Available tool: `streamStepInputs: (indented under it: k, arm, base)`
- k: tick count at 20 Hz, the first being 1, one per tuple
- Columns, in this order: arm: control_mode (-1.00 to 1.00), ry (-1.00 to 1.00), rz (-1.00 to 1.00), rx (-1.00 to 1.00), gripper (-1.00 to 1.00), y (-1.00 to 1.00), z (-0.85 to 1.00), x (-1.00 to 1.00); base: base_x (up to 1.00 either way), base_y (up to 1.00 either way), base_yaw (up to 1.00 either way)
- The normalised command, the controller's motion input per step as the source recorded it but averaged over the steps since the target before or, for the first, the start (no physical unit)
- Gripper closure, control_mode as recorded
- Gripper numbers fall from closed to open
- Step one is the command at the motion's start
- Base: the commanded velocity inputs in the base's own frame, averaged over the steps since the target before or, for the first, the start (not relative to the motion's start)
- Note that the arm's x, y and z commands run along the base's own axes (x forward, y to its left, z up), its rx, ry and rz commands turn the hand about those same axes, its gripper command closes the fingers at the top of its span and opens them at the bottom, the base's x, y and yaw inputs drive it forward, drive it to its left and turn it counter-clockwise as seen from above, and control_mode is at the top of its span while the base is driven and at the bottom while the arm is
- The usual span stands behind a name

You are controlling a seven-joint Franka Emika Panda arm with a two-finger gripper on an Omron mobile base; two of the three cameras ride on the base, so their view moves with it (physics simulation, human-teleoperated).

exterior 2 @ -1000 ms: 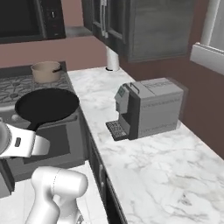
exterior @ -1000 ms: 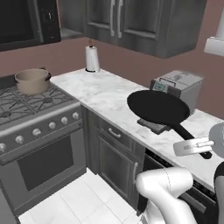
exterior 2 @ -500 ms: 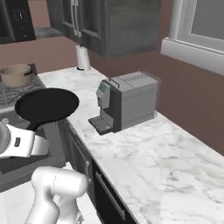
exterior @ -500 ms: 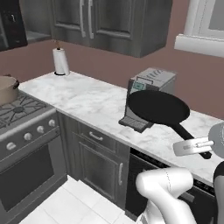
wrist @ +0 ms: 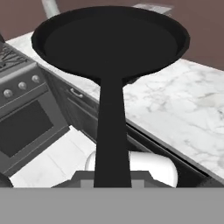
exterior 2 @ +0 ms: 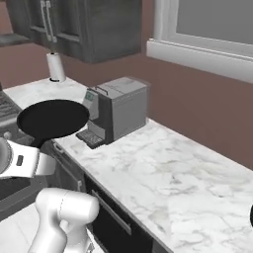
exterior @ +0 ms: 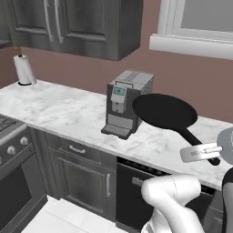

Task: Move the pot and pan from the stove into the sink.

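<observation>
The pan [exterior: 164,112] rides level in the air — its long handle pinched in the gripper [exterior: 205,151] — well short of the grey coffee machine [exterior: 128,103], in front of the marble counter [exterior 2: 163,178]; the stove [wrist: 17,70] sits far along that counter.

No text, label, brand, number or sign can be read anywhere. The coffee machine [exterior: 126,103] has a small bluish-green panel on its front, seen in both base views, but it is too blurred to show any characters. The stove [wrist: 22,100] knobs carry no markings that can be made out, and the roll of paper towel [exterior: 24,69] is plain white
</observation>
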Motion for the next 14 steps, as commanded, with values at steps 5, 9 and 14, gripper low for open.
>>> streamStepInputs:
  k: [5, 9, 14]
  arm:
    - [1.00, 0.00, 0.00, 0.00, 1.00, 0.00, 0.00, 0.00]
    - [1.00, 0.00, 0.00, 0.00, 1.00, 0.00, 0.00, 0.00]
    - [1.00, 0.00, 0.00, 0.00, 1.00, 0.00, 0.00, 0.00]
  base:
    - [-0.27, 0.00, -0.43]
    - [-0.22, 0.00, -0.45]
    - [-0.18, 0.00, -0.46]
